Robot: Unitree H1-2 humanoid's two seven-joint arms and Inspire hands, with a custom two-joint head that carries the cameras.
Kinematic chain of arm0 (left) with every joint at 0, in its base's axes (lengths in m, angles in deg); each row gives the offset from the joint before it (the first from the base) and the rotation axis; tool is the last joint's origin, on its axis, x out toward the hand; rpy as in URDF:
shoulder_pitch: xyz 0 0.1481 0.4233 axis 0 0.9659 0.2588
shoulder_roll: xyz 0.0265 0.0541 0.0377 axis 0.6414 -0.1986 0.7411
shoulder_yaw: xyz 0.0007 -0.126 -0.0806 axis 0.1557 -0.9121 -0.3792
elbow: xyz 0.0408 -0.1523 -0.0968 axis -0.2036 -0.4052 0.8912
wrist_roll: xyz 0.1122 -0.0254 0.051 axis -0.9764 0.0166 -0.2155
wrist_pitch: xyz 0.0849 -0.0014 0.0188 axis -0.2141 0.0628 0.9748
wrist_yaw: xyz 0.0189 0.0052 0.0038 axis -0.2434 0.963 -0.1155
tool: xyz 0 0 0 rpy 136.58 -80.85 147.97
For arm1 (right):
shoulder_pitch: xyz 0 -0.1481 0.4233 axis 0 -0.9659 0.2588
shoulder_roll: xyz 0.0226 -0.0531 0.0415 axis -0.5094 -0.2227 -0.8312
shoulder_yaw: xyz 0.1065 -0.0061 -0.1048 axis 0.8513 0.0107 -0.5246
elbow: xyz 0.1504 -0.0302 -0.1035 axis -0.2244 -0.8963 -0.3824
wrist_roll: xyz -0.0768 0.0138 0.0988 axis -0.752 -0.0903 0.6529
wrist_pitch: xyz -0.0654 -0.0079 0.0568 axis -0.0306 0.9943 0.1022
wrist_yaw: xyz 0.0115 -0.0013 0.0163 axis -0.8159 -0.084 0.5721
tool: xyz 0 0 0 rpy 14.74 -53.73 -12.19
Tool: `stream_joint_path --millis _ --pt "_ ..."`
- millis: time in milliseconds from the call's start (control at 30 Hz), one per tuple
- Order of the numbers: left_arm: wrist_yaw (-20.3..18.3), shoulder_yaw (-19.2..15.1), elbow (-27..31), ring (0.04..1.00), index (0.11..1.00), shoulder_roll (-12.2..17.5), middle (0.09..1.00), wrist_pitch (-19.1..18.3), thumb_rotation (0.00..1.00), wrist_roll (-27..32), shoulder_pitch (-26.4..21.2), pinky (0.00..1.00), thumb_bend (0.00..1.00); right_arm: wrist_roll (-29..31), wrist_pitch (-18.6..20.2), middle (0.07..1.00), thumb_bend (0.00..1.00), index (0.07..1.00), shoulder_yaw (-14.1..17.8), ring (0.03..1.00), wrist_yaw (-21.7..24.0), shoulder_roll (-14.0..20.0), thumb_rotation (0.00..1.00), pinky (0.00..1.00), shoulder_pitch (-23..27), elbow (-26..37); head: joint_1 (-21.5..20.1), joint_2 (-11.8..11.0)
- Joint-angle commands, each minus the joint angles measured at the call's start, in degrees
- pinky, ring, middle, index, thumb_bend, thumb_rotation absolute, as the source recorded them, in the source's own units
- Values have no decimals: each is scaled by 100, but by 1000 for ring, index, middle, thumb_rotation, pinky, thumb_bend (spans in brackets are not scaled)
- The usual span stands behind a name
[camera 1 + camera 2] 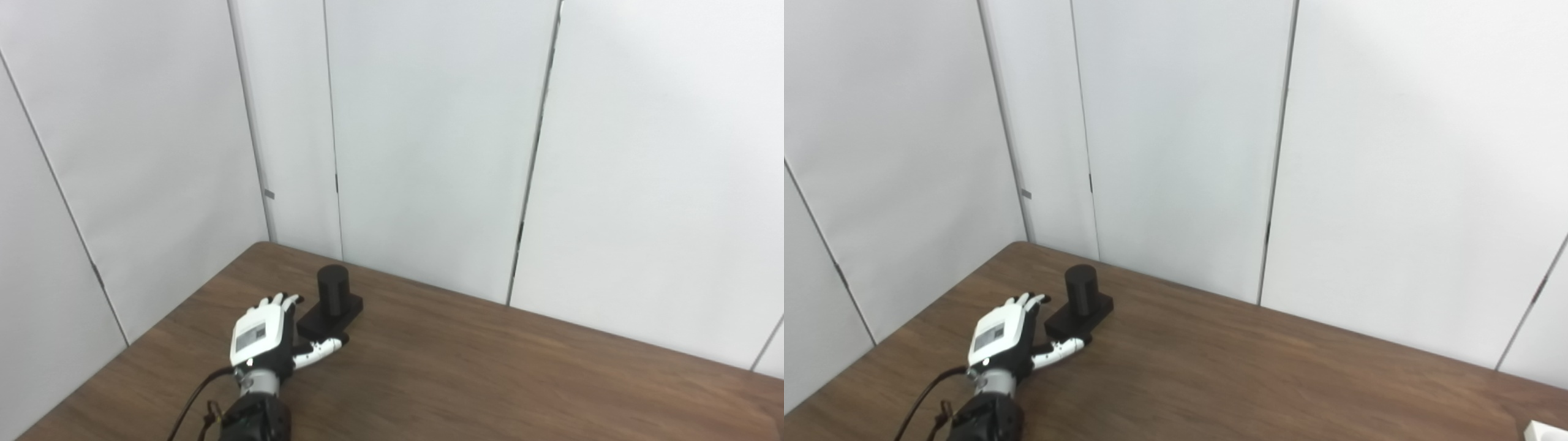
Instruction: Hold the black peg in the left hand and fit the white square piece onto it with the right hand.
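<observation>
White wall panels back a brown worktop (490, 367) where the black peg (332, 288) stands upright on its base at lower left, the left robot hand (260, 334) just beside it, fingers spread, grasping nothing.

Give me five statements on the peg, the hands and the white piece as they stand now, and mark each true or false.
1. The black peg stands upright on its square base on the wooden table. True.
2. The left hand has lifted the peg clear of the table. False: the peg rests on the table, with the open hand beside its base.
3. The right hand is fitting the white piece onto the peg. False: no right hand is in view.
4. A white object shows at the bottom right corner of the right eye view, far from the peg. True.
5. The peg already carries the white piece. False: its top is bare.
</observation>
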Motion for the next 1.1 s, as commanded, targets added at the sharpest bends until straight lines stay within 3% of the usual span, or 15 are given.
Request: stream_joint_path --millis 0,367,600,833,1067 --pt "239 37 -68 993 876 148 967 22 676 -137 -293 999 865 85 -25 847 523 921 -85 884 -27 -137 1000 954 -144 -79 5 14" --pt "466 188 -930 969 876 164 949 18 687 -207 -794 963 881 172 -166 835 564 910 -61 859 -36 -115 1000 900 -136 -200 -31 53" --pt "279 113 -1218 956 889 38 943 18 695 -575 -1024 955 879 144 -258 829 576 909 -74 858 -31 -85 1000 922 -155 -217 -66 101" --pt "269 420 -1533 910 842 203 895 17 704 -892 -1142 909 876 150 -230 827 576 906 -66 854 -19 -77 1000 907 -188 -171 -73 131" --pt "-158 592 -1785 898 814 275 869 17 741 -1487 -1269 887 896 150 -224 825 562 907 -73 852 -20 -89 1000 903 -193 -157 -101 147"
